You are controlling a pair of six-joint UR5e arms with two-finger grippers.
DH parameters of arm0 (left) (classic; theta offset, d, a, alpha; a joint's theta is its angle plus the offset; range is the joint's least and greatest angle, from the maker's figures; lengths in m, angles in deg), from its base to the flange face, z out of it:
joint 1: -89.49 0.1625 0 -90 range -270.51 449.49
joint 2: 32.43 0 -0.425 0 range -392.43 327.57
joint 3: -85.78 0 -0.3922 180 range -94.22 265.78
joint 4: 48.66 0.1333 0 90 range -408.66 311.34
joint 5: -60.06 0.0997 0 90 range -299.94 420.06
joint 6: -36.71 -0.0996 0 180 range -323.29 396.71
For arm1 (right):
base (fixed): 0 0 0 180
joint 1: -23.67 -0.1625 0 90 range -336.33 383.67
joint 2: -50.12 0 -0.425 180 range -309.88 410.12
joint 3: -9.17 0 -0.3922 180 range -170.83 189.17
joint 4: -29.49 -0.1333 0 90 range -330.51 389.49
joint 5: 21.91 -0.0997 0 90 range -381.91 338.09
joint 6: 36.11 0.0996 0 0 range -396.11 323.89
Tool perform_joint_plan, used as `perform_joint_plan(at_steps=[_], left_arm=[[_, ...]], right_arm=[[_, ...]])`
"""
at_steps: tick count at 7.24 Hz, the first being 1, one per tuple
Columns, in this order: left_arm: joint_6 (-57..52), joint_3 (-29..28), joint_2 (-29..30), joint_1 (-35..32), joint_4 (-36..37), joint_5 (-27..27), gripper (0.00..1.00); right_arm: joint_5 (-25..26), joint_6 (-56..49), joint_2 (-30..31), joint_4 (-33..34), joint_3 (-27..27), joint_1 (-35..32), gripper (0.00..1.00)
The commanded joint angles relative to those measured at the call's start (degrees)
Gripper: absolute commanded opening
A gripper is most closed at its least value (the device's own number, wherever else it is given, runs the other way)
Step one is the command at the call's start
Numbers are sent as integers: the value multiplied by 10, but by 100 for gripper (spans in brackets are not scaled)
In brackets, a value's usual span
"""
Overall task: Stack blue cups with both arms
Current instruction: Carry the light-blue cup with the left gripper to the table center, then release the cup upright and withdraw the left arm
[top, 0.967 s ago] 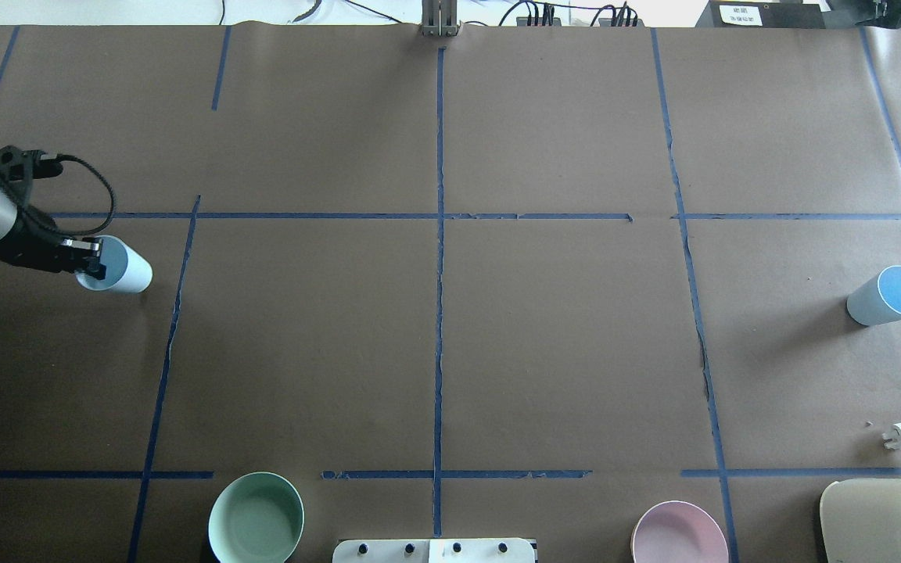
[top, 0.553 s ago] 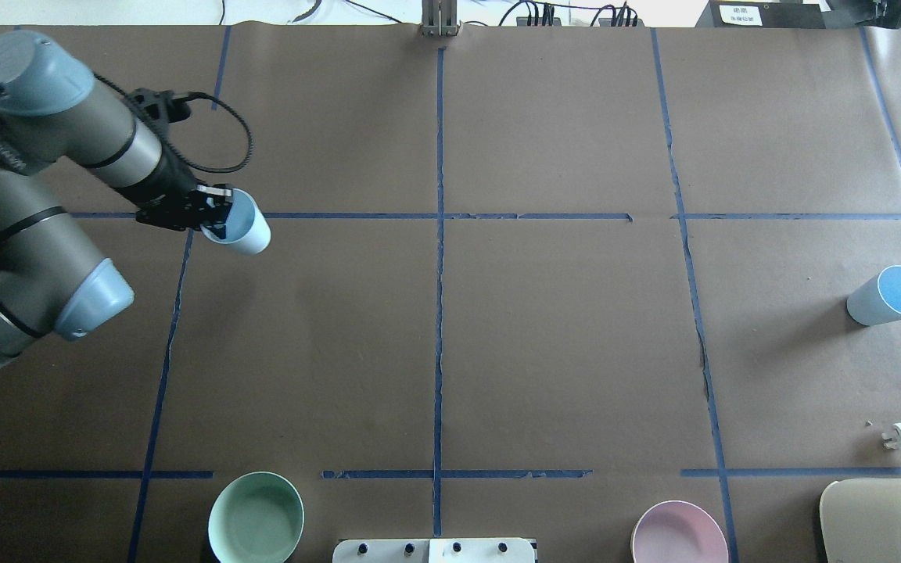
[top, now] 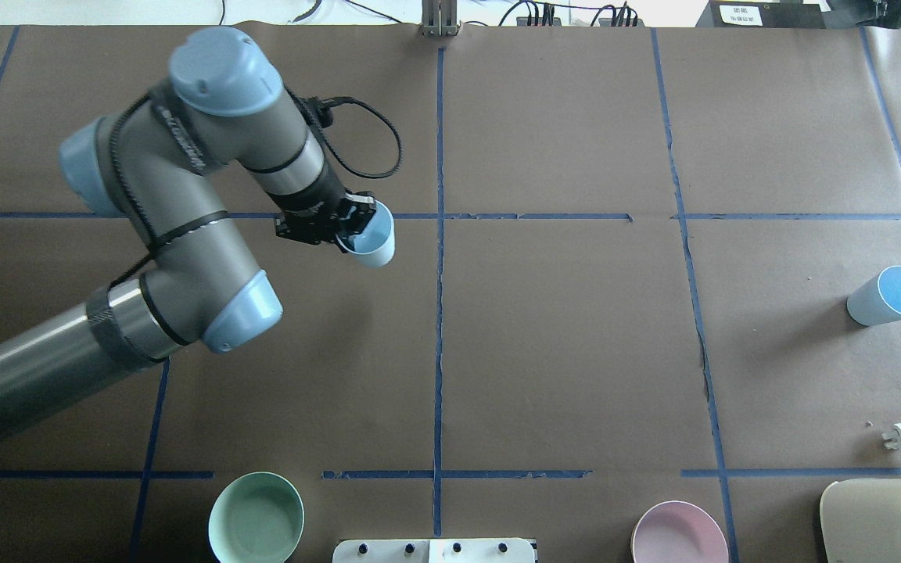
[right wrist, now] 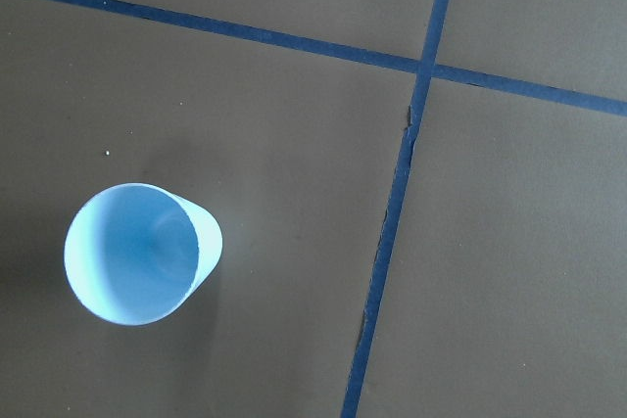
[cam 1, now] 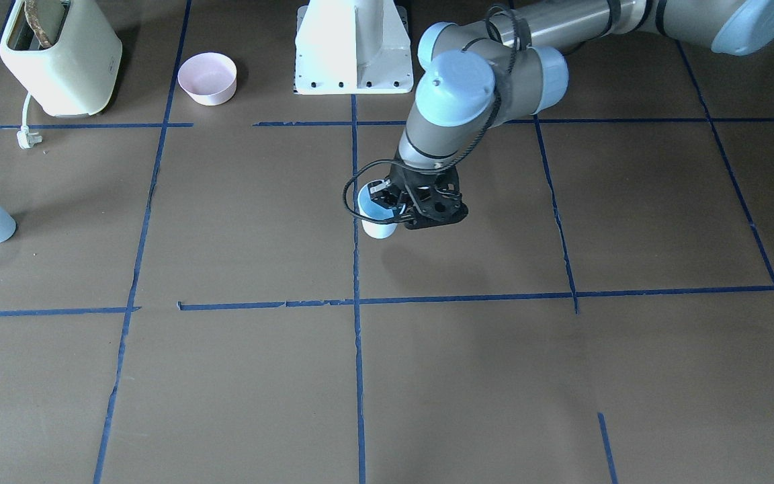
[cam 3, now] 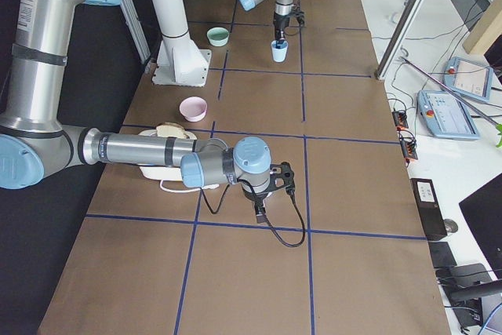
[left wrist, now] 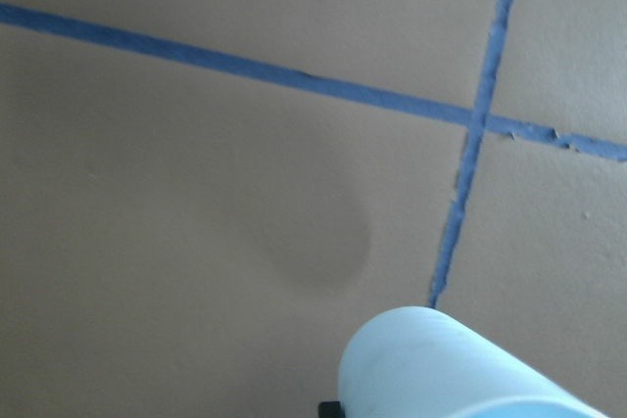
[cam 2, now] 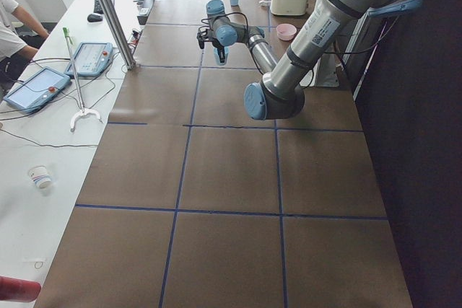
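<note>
One blue cup hangs upright, mouth up, from the left gripper, whose jaws are closed on its rim. It is on the robot's left side of the centre tape line, near a crossing of lines. In the left wrist view its shadow lies apart from it on the brown paper table. The second blue cup stands alone, mouth up, far off near the table's right edge, below the right wrist camera. The right gripper shows only in a side view, and its jaws stand wide open. Along the robot's edge, a mint green bowl and a pink bowl flank the white pedestal base.
</note>
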Motion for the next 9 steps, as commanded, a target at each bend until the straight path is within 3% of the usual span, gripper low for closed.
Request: perform_joint_plan(at_steps=[1, 2, 3, 5, 7, 9], left_arm=[[7, -28, 14, 44, -2, 40, 0], [9, -31, 12, 56, -5, 63, 22], [2, -30, 11, 60, -6, 68, 99], [-16, -13, 13, 51, 2, 65, 100], [-125, 66, -5, -37, 98, -23, 100], [-342, 174, -144, -156, 139, -47, 100]], right_arm=[[-1, 0, 0, 1, 0, 0, 100], [-1, 0, 0, 1, 0, 0, 100], [-1, 0, 0, 1, 0, 0, 100], [-1, 0, -1, 1, 0, 0, 100], [-4, 2, -5, 3, 3, 0, 100], [-17, 4, -8, 5, 5, 0, 100]])
